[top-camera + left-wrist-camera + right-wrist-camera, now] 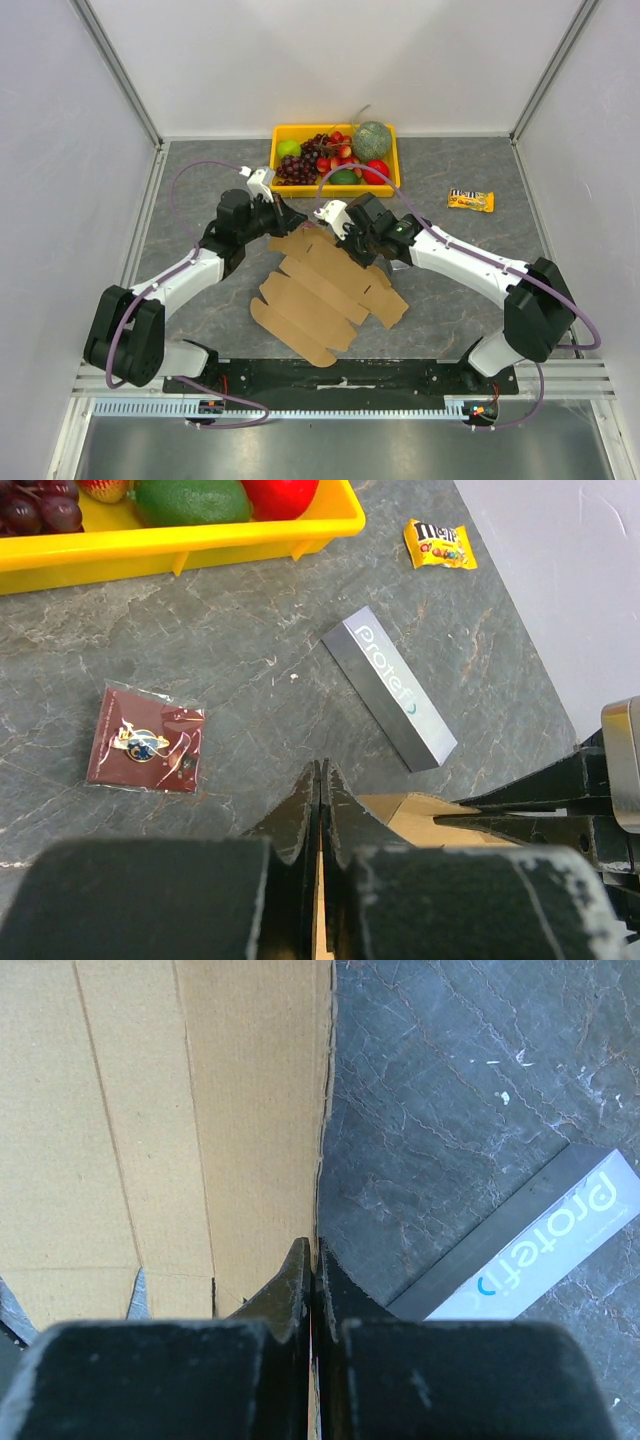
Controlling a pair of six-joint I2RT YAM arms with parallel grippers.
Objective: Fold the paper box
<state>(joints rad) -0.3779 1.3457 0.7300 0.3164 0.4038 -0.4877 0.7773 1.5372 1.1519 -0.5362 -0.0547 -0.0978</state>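
Paper box (325, 290) is unfolded, far edge held up off table, on near side of yellow tray (276, 150). Your left gripper (320, 810) and right gripper (313, 1280) both pinch its tray-side edge, jaws clamped tight on cardboard. Likely reason: paired hold lets you raise that panel evenly along crease.

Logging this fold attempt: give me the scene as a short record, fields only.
box: unfolded sheet, mid-table
left gripper: shut on the box's far edge
right gripper: shut on the box's far edge
tray: far side, holding fruit
loose items: candy pack, grey bar, red packet
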